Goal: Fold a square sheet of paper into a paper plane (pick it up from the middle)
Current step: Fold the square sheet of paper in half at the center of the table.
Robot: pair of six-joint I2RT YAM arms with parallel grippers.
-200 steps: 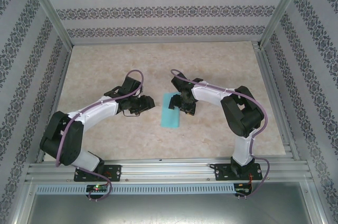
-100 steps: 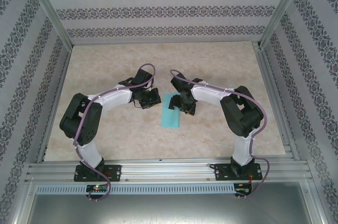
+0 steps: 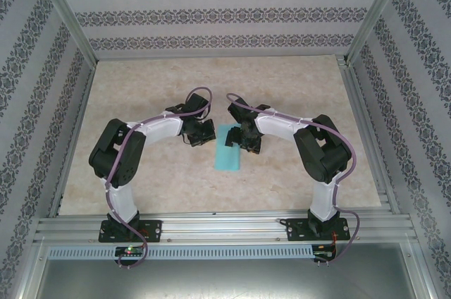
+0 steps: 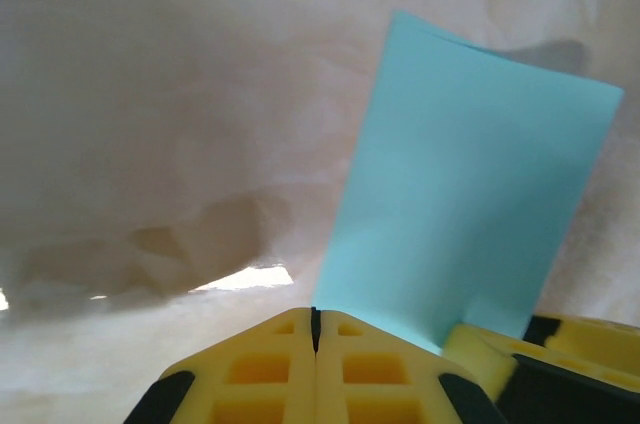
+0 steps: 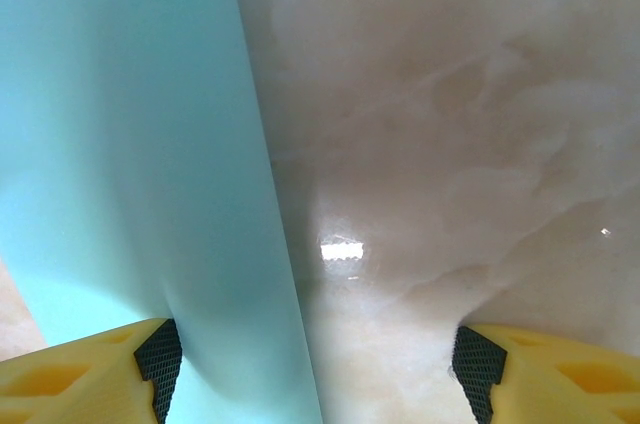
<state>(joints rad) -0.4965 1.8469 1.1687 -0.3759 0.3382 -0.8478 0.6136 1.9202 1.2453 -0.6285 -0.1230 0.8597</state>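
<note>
Paper is seen as a narrow strip, well off every table edge, seemingly 1 fold done, remaining folds judged left; right gripper is spread over it, left gripper pressed together, empty, beside it.

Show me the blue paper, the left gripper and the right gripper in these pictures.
blue paper [image 3: 227,156]: top external view, near half of the sheet.
left gripper [image 4: 315,316]: left wrist view, seam between its shut yellow fingertips.
right gripper [image 5: 318,359]: right wrist view, gap midway between its open fingers.

Beige marbled tabletop, patterned striped wallpaper walls, aluminium frame
</note>
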